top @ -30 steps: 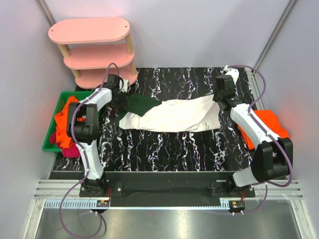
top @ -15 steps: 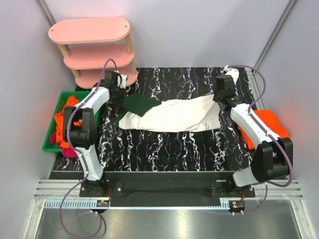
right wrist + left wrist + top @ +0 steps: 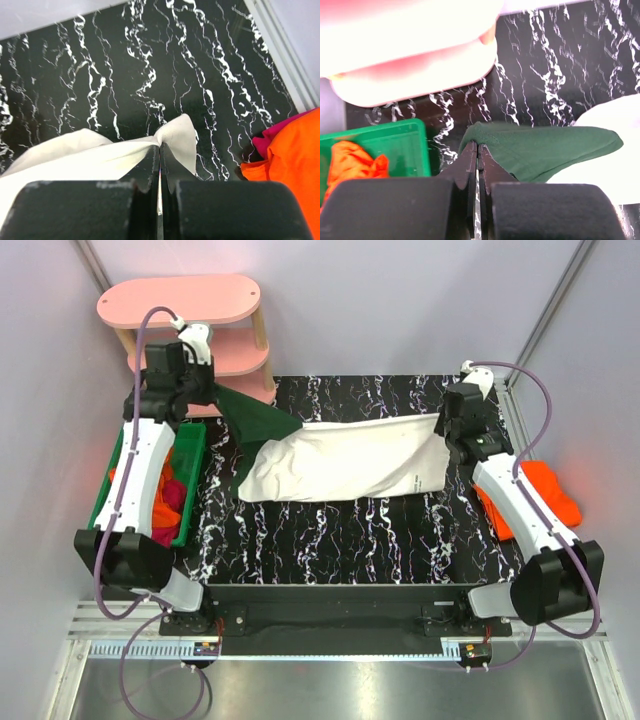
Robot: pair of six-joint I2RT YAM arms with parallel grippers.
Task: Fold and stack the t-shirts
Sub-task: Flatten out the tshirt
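A white t-shirt [image 3: 345, 460] with a dark green sleeve [image 3: 250, 415] is stretched across the black marbled table [image 3: 340, 530]. My left gripper [image 3: 203, 388] is shut on the green sleeve [image 3: 545, 150], lifted at the back left near the pink shelf. My right gripper [image 3: 447, 432] is shut on the white hem [image 3: 175, 137] at the right end. The shirt hangs taut between them. Orange and magenta shirts [image 3: 150, 505] lie in the green bin. An orange shirt [image 3: 535, 495] with magenta under it lies at the table's right edge, also in the right wrist view [image 3: 290, 155].
A pink three-tier shelf [image 3: 185, 330] stands at the back left, close to my left gripper. The green bin [image 3: 190, 465] sits left of the table. Walls close both sides.
My left gripper has risen and moved back-left with the green sleeve, lifting that end of the shirt. My right gripper shifted slightly right and back. The shirt is now stretched straighter.
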